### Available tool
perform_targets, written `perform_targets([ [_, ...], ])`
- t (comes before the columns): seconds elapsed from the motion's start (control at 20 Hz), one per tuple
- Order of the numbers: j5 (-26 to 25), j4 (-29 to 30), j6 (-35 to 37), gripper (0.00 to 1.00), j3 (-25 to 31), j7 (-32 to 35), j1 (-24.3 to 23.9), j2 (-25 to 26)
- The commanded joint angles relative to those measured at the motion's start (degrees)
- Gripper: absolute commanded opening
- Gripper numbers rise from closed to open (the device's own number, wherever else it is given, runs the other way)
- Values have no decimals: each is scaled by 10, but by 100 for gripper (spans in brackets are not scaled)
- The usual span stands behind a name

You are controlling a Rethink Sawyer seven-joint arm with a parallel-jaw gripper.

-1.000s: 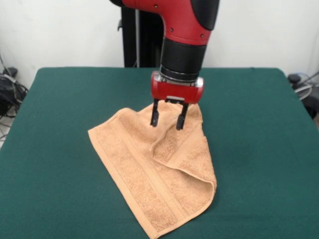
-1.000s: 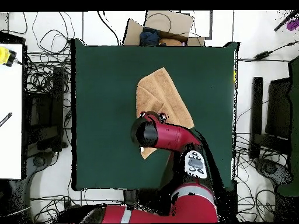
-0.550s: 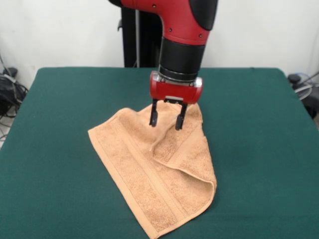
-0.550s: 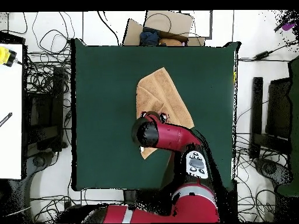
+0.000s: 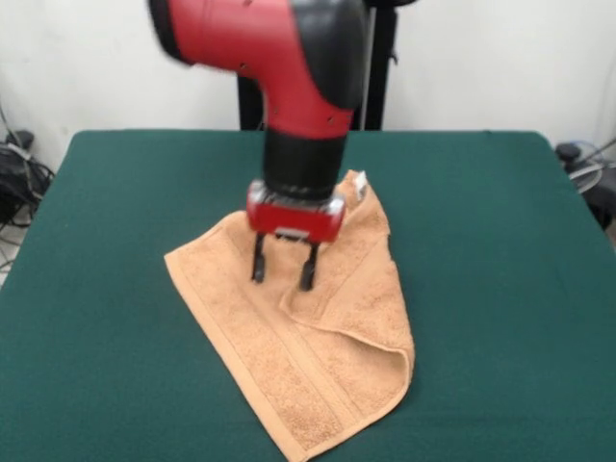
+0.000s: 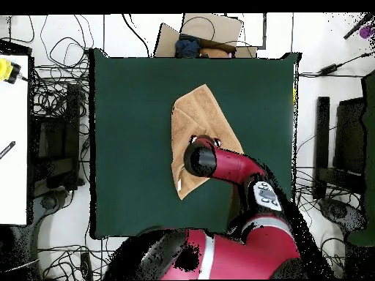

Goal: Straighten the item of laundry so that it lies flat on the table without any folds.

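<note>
The item of laundry is an orange-tan terry towel, folded over itself on the dark green table. Its right half lies doubled, with a fold edge running down the middle. A white tag shows at its far corner. My gripper hangs over the towel's left-centre part, open, with both black fingertips just above or touching the cloth and nothing held between them. In the overhead view the towel shows beyond the arm, which hides the gripper there.
Cables and boxes lie around the table on the floor. A cardboard box sits past the table's far edge in the overhead view. A white desk stands at the left there.
The arm swung and the gripper moved left and toward the camera in the front view, lower over the towel. The towel's far corner with the tag is now uncovered.
</note>
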Motion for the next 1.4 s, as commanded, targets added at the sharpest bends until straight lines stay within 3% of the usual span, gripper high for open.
perform_targets([
  [0.05, -43, -65, -50, 100, 91, 38, -43, 100],
  [0.85, -51, -44, -40, 100, 90, 63, -42, 77],
  [1.05, -17, -17, -4, 100, 35, 100, 29, 20],
  [1.2, -7, -24, 30, 100, 41, 94, 34, 12],
  [1.4, -11, -27, 12, 100, 48, 92, 25, 25],
])
